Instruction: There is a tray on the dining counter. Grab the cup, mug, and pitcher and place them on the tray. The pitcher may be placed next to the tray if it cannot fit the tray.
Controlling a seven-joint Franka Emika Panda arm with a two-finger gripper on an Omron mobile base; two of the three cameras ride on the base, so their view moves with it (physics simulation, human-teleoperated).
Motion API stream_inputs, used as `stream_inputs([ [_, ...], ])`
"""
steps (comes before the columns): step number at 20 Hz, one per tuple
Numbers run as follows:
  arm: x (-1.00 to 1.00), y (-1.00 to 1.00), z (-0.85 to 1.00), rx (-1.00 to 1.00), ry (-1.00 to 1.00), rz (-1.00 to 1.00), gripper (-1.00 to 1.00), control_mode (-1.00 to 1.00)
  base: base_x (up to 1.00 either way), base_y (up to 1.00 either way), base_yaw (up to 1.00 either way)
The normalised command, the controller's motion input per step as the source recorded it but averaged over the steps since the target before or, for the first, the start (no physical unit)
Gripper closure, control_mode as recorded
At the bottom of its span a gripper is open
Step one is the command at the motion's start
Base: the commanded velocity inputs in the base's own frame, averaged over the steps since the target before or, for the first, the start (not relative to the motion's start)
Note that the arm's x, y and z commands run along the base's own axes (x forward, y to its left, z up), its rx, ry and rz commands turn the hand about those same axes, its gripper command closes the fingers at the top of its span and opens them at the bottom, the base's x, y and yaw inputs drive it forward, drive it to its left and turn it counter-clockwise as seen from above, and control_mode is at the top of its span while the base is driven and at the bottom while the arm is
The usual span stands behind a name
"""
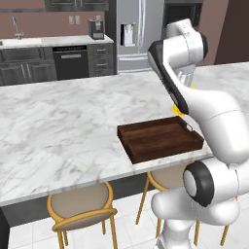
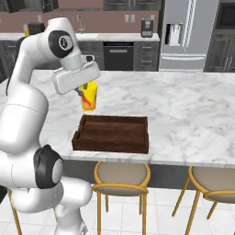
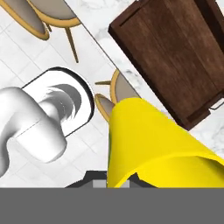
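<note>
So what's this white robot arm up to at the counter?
It is carrying a small yellow cup in its gripper, held in the air near one end of a dark wooden tray. The tray sits near the edge of the marble dining counter and nothing is in it yet. The cup looks headed for the tray.

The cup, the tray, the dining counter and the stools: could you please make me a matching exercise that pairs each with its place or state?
Things:
1. cup
2. tray
3. dining counter
4. stools

Places or states:
A. on the floor under the overhanging edge
B. held in the air in the shut jaws
C. lying with nothing in it near the counter's edge
D. bearing the tray

Pairs: 1-B, 2-C, 3-D, 4-A
</note>
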Motion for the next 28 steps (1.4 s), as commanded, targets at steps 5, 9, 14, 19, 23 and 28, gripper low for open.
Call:
stream_inputs([
  [5, 0.67, 0.02, -0.08, 0.14, -0.01, 0.12, 1.0, -1.0, 0.0, 0.0, 0.0],
  [9, 0.83, 0.26, -0.17, 0.06, 0.0, 0.03, 1.0, -1.0, 0.0, 0.0, 0.0],
  [14, 0.82, 0.27, -0.24, 0.0, 0.0, -0.01, 1.0, -1.0, 0.0, 0.0, 0.0],
  [19, 0.67, 0.17, -0.34, 0.0, 0.0, -0.04, 1.0, -1.0, 0.0, 0.0, 0.0],
  [23, 0.65, 0.12, -0.5, 0.0, 0.0, -0.09, 1.0, -1.0, 0.0, 0.0, 0.0],
  [28, 0.54, 0.09, -0.61, 0.0, 0.07, -0.1, 1.0, -1.0, 0.0, 0.0, 0.0],
])
